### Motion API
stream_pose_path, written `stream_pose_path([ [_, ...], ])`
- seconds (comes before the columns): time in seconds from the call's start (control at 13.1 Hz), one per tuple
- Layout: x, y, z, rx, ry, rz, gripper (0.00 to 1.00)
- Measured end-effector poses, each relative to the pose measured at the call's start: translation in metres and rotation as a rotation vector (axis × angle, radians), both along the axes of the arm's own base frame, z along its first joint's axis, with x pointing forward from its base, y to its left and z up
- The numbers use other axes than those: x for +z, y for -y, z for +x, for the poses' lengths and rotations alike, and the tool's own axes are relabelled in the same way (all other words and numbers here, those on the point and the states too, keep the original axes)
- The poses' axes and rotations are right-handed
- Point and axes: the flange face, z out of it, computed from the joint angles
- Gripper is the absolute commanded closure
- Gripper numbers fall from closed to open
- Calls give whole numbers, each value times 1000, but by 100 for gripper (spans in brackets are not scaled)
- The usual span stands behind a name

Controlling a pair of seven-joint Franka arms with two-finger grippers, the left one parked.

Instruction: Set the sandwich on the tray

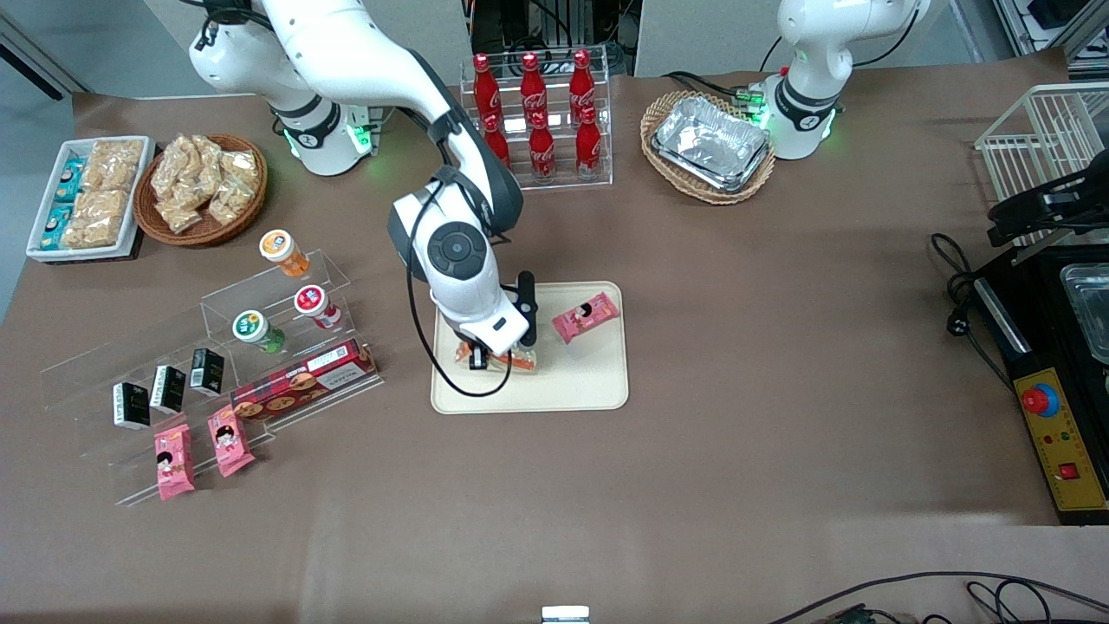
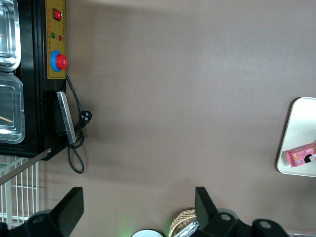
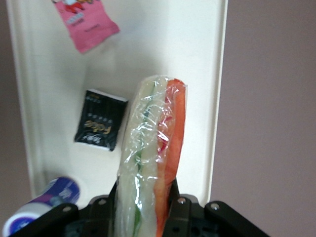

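Note:
The sandwich [image 3: 153, 148] is a clear-wrapped wedge of pale bread with orange and green filling. My right gripper [image 3: 145, 197] is shut on it, one finger on each flat face. It hangs over the cream-beige tray [image 3: 197, 59], near the tray's rim. In the front view the gripper [image 1: 498, 355] is low over the tray [image 1: 598, 381], at the end toward the working arm. The sandwich's orange edge [image 1: 522, 363] shows under the wrist. I cannot tell whether it touches the tray. The tray's end also shows in the left wrist view [image 2: 298, 143].
A pink snack packet [image 1: 586, 317] lies on the tray. A small black box [image 3: 101, 119] and a blue-and-white bottle [image 3: 44, 200] also lie on it beside the sandwich. An acrylic stand with snacks [image 1: 260, 347] is toward the working arm's end. A cola rack [image 1: 537, 113] stands farther from the camera.

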Motion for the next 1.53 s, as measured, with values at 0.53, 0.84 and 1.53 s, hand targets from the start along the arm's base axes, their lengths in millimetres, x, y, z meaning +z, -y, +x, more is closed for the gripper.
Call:
stream_pose_path([
  [0.53,-43,-2,15,11,87,5,48],
  [0.84,-49,-3,17,1,105,9,12],
  [1.53,6,7,47,-139,152,135,1],
])
